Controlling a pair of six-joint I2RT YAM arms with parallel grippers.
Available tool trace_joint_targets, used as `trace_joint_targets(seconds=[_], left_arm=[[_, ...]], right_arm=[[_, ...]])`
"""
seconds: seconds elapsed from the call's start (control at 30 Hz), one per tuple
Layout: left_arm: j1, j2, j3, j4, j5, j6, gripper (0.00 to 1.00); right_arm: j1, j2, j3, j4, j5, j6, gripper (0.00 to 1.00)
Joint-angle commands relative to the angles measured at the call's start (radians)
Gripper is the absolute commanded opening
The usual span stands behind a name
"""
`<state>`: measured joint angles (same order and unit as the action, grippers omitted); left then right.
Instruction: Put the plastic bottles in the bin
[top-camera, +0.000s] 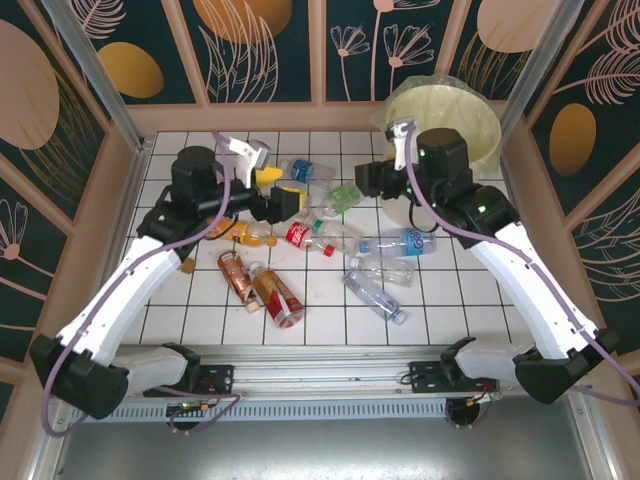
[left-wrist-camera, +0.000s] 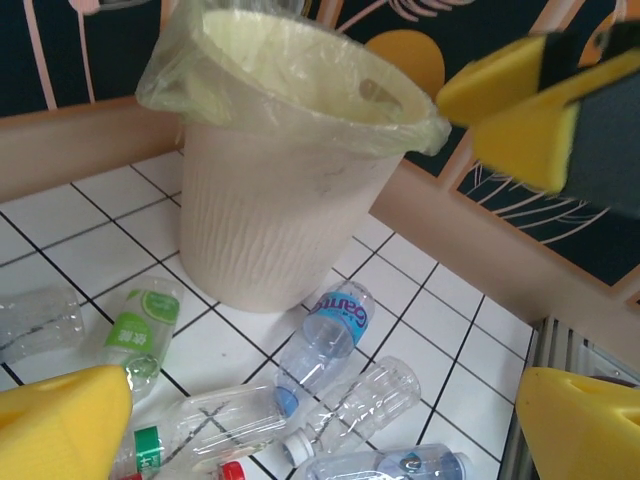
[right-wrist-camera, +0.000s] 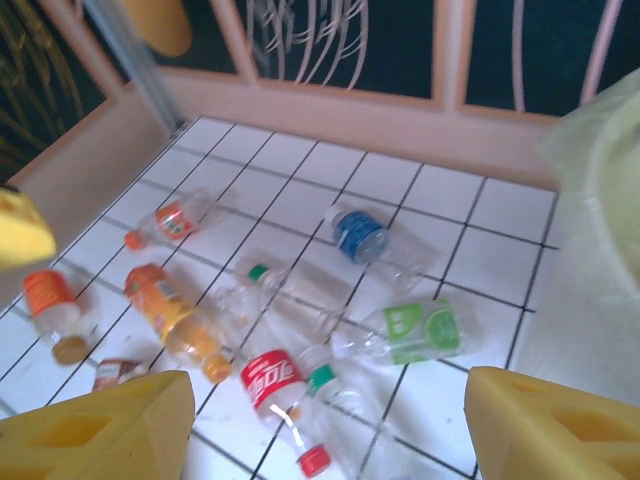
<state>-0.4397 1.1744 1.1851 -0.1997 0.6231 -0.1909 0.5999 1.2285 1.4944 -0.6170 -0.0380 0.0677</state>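
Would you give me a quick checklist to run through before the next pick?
1. Left end effector open and empty: ok.
2. Right end effector open and empty: ok.
3. Large round cream plastic bin upright, its pale yellow-green bag liner open at the mouth: ok.
4. Small clear plastic bottle with a red label in view just ahead of the right end effector: ok.
5. Clearance between the two end effectors: cannot tell; they look close in the top view.

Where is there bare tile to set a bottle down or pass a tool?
Bare tile: the near-left corner beside the brown-label bottles, the near-right strip past the clear bottle, the back row left of the bin. Crowded mid-table.
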Motion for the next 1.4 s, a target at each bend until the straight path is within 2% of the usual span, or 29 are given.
trace_joint_targets(seconds=[0.0,0.23,0.57,0.83,1.03,1.2,1.37], left_arm=[[-0.007,-0.102,-0.069,-0.056,-0.03,-0.002,0.99],[-0.007,-0.242,-0.254,-0.024,0.056,-0.109,0.99],[-0.007,-0.319,-0.454,0.104,0.036,-0.177,0.99],[-0.007,-0.343,-0.463,0.083,-0.006,-0.151,0.99],[-0.007,-0.354,-0.496,0.089,-0.046,-0.117,0.99],[-0.007,-0.325,-0.52,0.124,-0.07,-0.143,0.99],[-0.007,-0.319,-0.498,0.079,-0.078,-0.11,0.99]], right_arm=[[0.047,-0.008,-0.054,-0.014,-0.022,-0.022,0.73],[0.113,0.053,-0.159,-0.032,-0.01,-0.011,0.7],[0.135,0.211,-0.24,-0.048,0.1,-0.03,0.66],[0.105,0.328,-0.261,-0.02,0.103,-0.061,0.68],[0.081,0.371,-0.26,-0.007,0.062,-0.075,0.73],[0.043,0.403,-0.246,-0.016,0.01,-0.095,0.73],[0.046,0.407,-0.273,0.025,0.011,-0.097,0.73]])
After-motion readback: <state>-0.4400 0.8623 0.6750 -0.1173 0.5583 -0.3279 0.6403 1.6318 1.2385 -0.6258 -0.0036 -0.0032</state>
